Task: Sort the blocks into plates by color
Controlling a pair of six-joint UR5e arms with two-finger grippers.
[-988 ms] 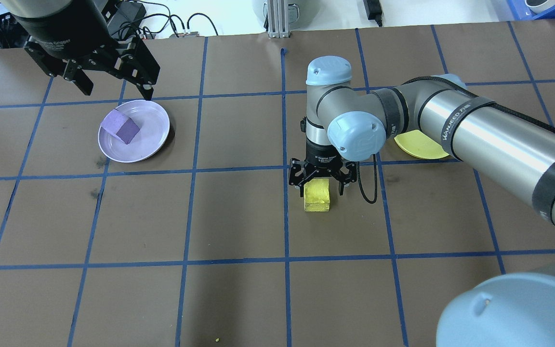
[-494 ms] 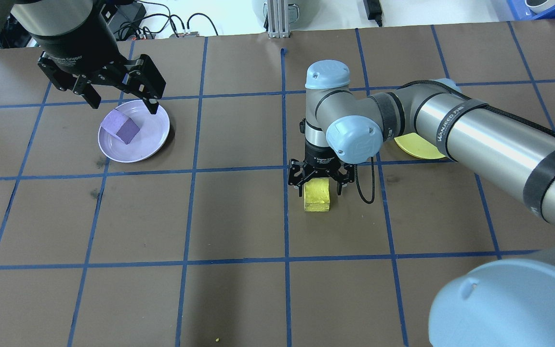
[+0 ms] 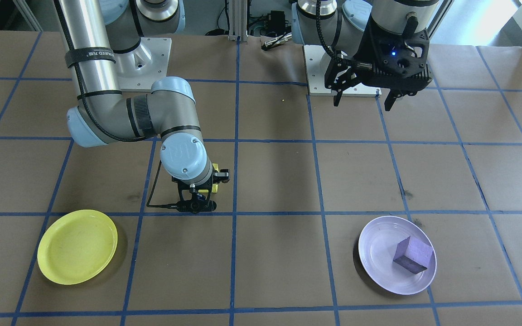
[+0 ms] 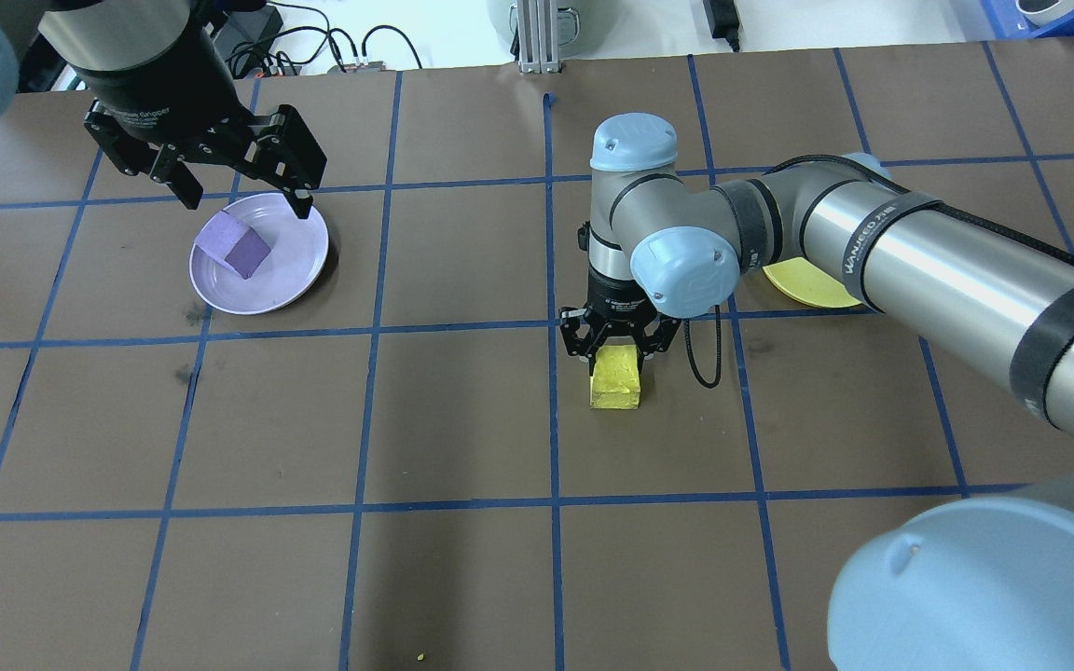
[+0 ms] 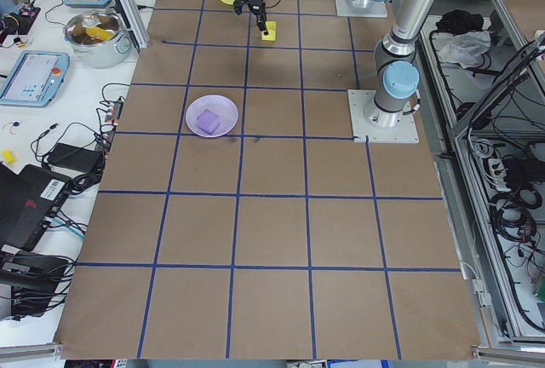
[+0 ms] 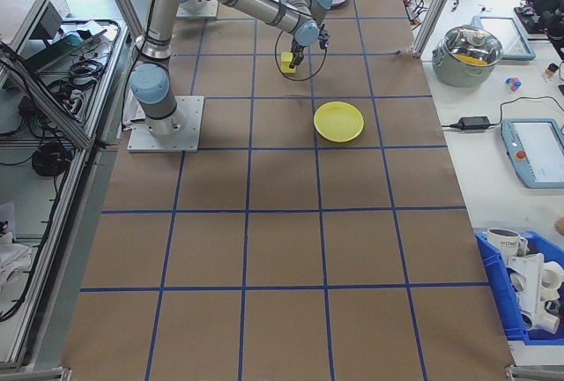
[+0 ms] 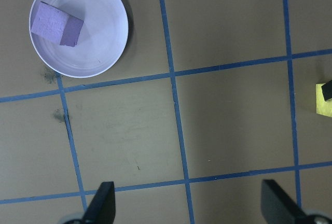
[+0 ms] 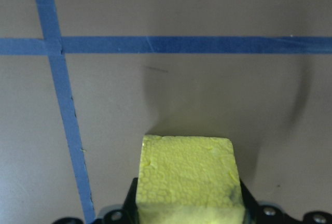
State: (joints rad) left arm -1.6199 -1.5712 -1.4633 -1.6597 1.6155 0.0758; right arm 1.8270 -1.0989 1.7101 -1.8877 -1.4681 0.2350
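The yellow block point(image 4: 615, 384) sits on the table near the middle, with my right gripper point(image 4: 618, 365) shut on its far part. In the right wrist view the yellow block point(image 8: 187, 175) fills the space between the two fingers. The yellow plate point(image 3: 77, 246) lies bare to the robot's right, and in the overhead view the right arm half hides it. The purple block point(image 4: 237, 247) rests in the lavender plate point(image 4: 299, 280). My left gripper point(image 4: 248, 200) hangs open, high over bare table on my side of that plate, holding nothing.
Blue tape lines point(image 4: 551, 419) grid the brown table. Cables and boxes point(image 4: 332, 42) lie beyond the far edge. The right arm's forearm point(image 4: 919, 252) reaches across the right half. A pot point(image 6: 474, 48) and tablets stand on side benches.
My right gripper's fingers have drawn in from wide open until they press the yellow block's sides. The left gripper has hardly moved, staying open over bare table.
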